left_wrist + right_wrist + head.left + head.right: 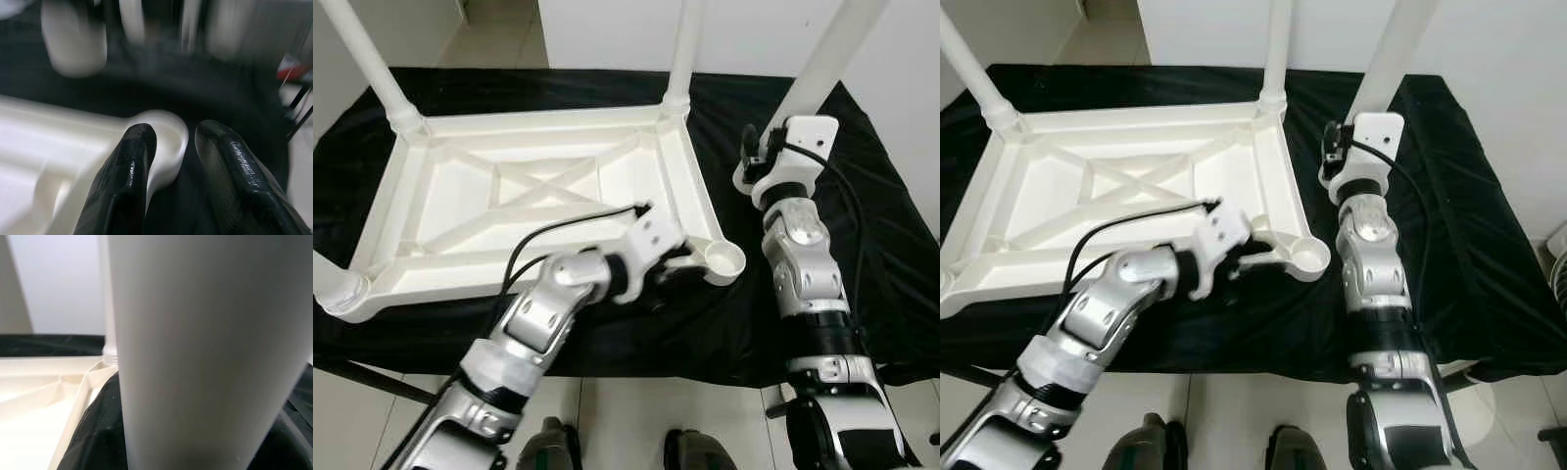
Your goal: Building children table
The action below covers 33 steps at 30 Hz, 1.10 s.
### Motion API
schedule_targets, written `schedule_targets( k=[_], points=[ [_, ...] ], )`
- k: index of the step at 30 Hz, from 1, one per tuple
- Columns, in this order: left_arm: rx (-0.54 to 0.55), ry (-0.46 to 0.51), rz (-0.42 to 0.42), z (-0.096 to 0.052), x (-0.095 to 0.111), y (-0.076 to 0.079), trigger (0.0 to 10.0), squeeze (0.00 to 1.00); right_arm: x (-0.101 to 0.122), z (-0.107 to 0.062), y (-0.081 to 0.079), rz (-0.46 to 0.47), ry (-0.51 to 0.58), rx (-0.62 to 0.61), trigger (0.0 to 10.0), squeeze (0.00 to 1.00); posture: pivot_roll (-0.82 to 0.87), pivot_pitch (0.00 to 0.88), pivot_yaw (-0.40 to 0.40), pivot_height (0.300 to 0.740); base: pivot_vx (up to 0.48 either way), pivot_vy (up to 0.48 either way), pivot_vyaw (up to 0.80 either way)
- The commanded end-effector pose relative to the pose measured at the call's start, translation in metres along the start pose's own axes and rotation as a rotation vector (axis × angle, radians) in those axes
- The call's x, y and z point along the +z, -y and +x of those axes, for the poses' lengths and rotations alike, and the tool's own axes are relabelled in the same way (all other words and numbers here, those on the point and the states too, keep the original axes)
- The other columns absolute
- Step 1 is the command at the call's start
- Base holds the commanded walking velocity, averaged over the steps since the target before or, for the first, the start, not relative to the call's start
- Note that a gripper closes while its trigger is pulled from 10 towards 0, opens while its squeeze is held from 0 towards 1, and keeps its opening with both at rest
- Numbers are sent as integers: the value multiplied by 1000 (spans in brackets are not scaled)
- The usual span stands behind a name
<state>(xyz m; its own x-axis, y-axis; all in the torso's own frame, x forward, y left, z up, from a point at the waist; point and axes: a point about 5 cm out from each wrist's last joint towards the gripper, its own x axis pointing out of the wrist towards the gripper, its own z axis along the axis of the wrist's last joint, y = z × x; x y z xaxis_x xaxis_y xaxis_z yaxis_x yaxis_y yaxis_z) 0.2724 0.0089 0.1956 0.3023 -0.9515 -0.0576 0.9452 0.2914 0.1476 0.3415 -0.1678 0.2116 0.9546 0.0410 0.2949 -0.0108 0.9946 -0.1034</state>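
A white children's table [674,186] lies upside down on a black cloth. Legs stand in its far left corner [372,64], far right corner [685,49] and near left corner [337,289]. The near right corner socket [725,259] is an empty round cup. My left gripper [683,269] is at that socket, open, its black fingers [132,166] on either side of the cup's rim [166,132]. My right gripper [756,145] is to the right of the table, shut on a loose white leg [822,59] held upright and slightly tilted. That leg [195,357] looms close in the right wrist view.
The black cloth [886,245] covers a low surface whose front edge runs just before my feet [548,446]. Pale floor tiles [626,411] lie below. A white wall [607,29] rises behind the table.
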Motion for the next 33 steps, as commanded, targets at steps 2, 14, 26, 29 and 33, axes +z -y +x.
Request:
schedule_targets(
  k=[2, 14, 26, 29, 33],
  points=[
    [258, 43, -54, -3, 8, -14, 10000, 0, -2, -9, -4, 19, 4, 41, 10000, 0, -57, 98, 20, 740, 0, 0, 0],
    [312, 48, -78, -7, 4, -8, 10000, 0, -2, -44, -13, 80, 9, 96, 10000, 0, -49, 104, 16, 740, 0, 0, 0],
    [357, 47, -96, -12, 2, -12, 10000, 0, -1, -65, -26, 133, -19, 124, 10000, 0, -49, 105, 15, 740, 0, 0, 0],
    [383, 43, -80, -13, 0, -13, 10000, 0, -4, -74, -29, 149, -55, 122, 10000, 0, -50, 109, 17, 740, 0, 0, 0],
    [385, 41, -71, -14, -1, -13, 10000, 0, -11, -83, -29, 142, -96, 123, 10000, 0, -48, 110, 19, 740, 0, 0, 0]
  ],
)
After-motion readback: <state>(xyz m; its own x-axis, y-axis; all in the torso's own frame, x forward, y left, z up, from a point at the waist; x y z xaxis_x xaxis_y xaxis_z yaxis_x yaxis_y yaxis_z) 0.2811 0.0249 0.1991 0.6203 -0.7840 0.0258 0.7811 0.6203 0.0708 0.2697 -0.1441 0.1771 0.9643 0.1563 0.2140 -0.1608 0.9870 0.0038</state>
